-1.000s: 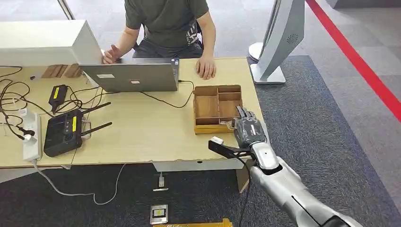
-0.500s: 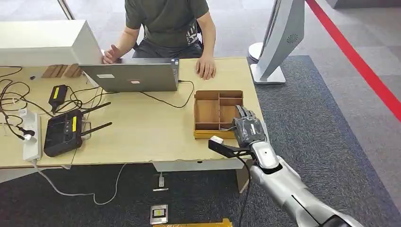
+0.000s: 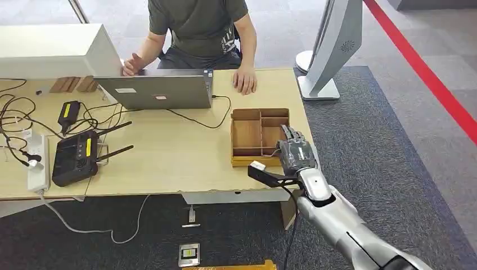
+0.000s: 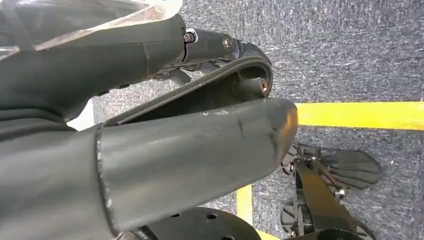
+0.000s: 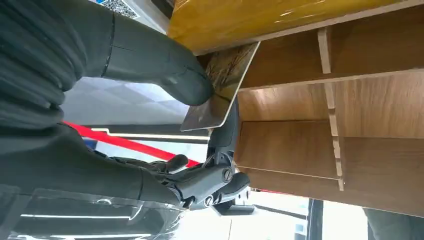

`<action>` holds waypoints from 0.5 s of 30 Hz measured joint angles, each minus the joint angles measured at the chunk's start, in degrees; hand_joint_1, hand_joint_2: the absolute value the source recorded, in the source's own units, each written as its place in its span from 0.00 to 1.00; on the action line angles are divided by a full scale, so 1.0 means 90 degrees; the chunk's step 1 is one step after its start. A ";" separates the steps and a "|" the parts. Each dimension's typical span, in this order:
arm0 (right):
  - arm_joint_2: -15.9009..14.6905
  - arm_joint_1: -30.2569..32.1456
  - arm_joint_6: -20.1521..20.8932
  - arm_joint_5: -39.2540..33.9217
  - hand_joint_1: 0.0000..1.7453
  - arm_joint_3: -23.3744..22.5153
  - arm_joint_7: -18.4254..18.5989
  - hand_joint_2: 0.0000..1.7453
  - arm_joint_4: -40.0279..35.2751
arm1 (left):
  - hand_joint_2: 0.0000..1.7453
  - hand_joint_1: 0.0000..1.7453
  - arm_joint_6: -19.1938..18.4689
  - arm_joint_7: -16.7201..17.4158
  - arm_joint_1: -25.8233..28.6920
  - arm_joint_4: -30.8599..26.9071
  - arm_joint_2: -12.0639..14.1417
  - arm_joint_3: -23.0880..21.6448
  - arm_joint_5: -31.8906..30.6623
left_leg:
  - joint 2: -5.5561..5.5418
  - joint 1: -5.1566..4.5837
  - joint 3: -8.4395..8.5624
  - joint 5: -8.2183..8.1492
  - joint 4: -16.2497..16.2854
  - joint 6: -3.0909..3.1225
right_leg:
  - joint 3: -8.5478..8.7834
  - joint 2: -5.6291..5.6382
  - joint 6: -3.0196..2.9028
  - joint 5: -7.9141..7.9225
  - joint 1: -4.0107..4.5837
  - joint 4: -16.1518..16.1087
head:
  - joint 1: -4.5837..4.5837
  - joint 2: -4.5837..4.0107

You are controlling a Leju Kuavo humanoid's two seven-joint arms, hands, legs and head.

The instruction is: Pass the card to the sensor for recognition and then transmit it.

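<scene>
My right hand (image 3: 295, 153) reaches over the near right corner of the wooden divided tray (image 3: 247, 134) on the table. In the right wrist view its thumb and a dark finger (image 5: 227, 132) pinch a shiny card (image 5: 220, 90), which stands on edge at the tray's rim (image 5: 300, 20). The other fingers are curled beside the tray wall. My left hand (image 4: 190, 120) hangs over the grey carpet and holds nothing, with its fingers apart. A black device with antennas (image 3: 76, 157) lies at the table's left end.
A person sits behind the table with one hand (image 3: 244, 80) near the tray and a laptop (image 3: 154, 90) in front. Cables and a power strip (image 3: 36, 163) crowd the left side. A white stand (image 3: 332, 45) rises on the carpet to the right.
The tray has slid a little toward the table's near edge, and my right hand has stayed where it was. The card stays pinched.
</scene>
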 joint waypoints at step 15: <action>-0.0150 -0.0136 0.0119 0.0736 1.00 -0.0017 0.0027 1.00 -0.0679 | 0.00 0.00 -0.0049 -0.0131 0.0001 0.0000 0.0000 -0.0022 -0.0034 | 0.0001 0.0000 -0.0001 0.0000 0.0001 0.0000 | 0.0000 0.0000 0.0000 0.0000 0.0000 0.0001 | 0.0000 0.0000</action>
